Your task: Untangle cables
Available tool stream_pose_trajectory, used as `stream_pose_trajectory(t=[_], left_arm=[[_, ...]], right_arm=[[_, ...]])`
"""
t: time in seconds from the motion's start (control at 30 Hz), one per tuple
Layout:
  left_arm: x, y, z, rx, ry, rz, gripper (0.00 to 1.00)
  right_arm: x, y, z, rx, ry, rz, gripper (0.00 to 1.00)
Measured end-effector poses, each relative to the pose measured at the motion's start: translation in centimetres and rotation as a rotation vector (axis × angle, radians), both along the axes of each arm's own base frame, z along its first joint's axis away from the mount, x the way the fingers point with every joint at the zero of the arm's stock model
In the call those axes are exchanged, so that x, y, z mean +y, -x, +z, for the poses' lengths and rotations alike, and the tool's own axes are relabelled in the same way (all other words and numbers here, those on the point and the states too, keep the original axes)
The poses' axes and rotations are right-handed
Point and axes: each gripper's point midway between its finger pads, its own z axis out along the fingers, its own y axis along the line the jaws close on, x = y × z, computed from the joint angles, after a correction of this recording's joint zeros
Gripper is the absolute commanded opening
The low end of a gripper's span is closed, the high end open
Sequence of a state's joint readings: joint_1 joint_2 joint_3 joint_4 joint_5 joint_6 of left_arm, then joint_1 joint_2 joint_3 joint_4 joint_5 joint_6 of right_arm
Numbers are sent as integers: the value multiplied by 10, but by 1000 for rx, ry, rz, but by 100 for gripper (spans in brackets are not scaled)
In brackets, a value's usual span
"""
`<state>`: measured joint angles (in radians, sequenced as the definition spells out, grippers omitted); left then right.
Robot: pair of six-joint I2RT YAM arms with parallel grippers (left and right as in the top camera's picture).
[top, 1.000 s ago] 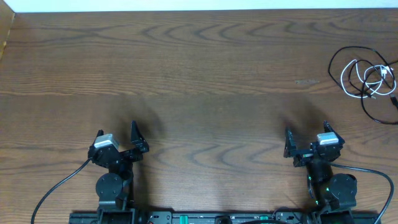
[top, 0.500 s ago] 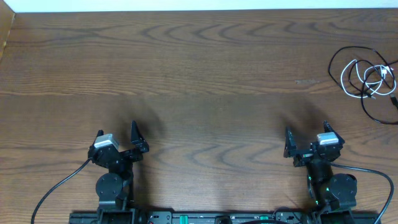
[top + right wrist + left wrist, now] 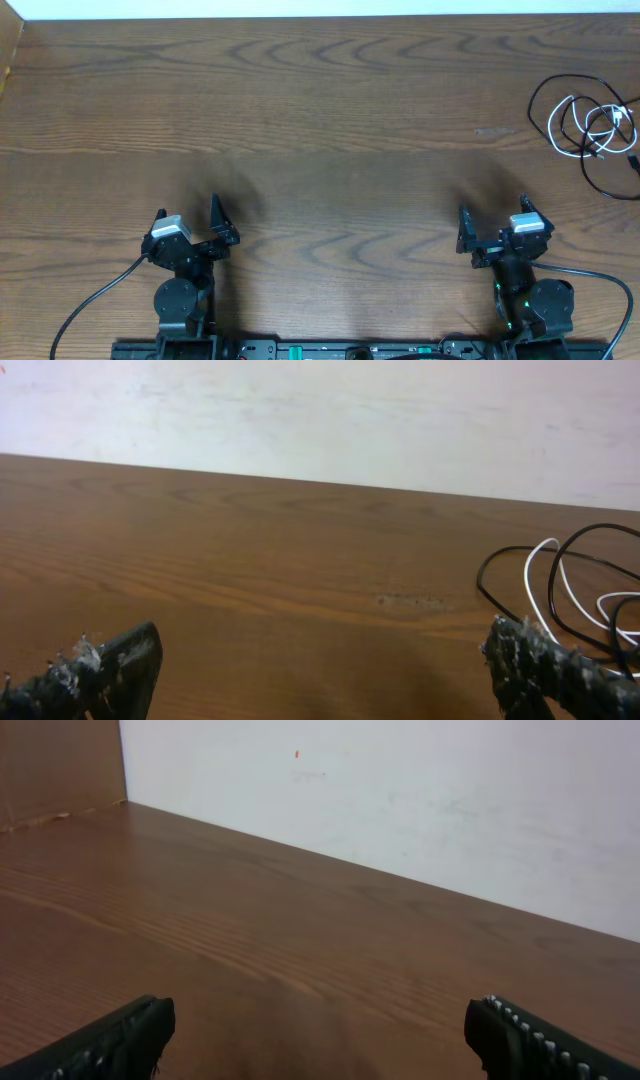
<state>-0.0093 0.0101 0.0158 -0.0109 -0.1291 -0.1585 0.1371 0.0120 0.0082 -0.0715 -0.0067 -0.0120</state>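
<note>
A thin white cable [image 3: 572,128] and a thin black cable [image 3: 545,90] lie tangled in small loops at the far right of the table. They also show in the right wrist view, the white cable [image 3: 545,570] and the black cable [image 3: 500,555] at the right edge, partly behind my right finger. My left gripper [image 3: 188,222] is open and empty near the front left; its fingers [image 3: 320,1035] stand wide apart over bare wood. My right gripper [image 3: 492,222] is open and empty near the front right [image 3: 320,670], well short of the cables.
The wooden table [image 3: 320,120] ends at a white wall [image 3: 400,800] at the back. A brown board [image 3: 8,50] stands at the far left corner. Thick black arm wires [image 3: 90,300] run along the front edge.
</note>
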Motion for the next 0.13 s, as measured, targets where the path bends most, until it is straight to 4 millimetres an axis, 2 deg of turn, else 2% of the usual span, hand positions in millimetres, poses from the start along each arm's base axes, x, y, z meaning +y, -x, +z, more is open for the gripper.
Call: stream_pose_trajectory(t=[0.13], left_arm=[[0, 0, 0, 0, 0, 0, 98]], right_arm=[[0, 0, 0, 0, 0, 0, 99]])
